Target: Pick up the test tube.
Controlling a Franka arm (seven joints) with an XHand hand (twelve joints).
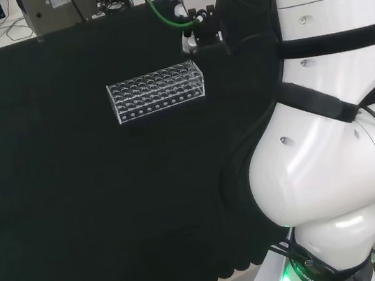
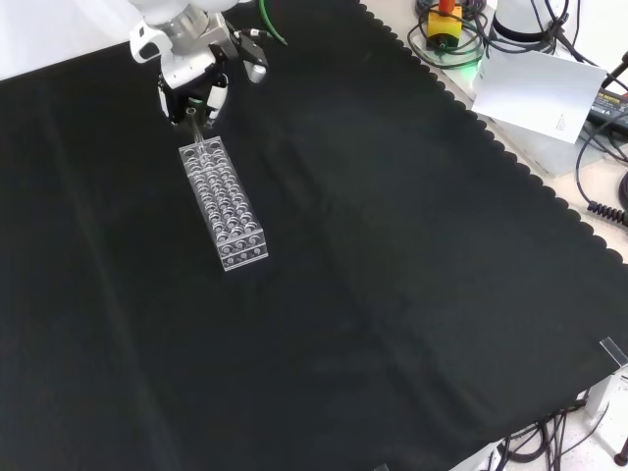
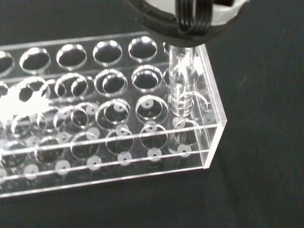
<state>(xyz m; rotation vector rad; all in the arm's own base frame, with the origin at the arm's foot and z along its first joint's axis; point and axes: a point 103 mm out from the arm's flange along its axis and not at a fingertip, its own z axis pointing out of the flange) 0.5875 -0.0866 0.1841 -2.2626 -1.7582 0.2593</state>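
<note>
A clear plastic rack [image 2: 224, 208] with many round holes lies on the black cloth, towards the top left in the front view and at centre left [image 1: 157, 92] in the head view. The hand [image 2: 191, 83] hangs over the rack's far end in the front view. In the head view the hand [image 1: 200, 25] is just right of the rack. A clear test tube [image 3: 180, 83] stands upright in a hole at the rack's [image 3: 95, 137] end corner. Its top goes up between the hand's [image 3: 190, 16] curled black fingertips. The thin tube [image 2: 199, 130] also shows under the fingers.
The cloth's scalloped edge runs along the right in the front view. Beyond it lie a white sheet [image 2: 535, 93], a yellow and red button box [image 2: 446, 20] and cables. Grey equipment [image 1: 58, 8] stands behind the cloth in the head view.
</note>
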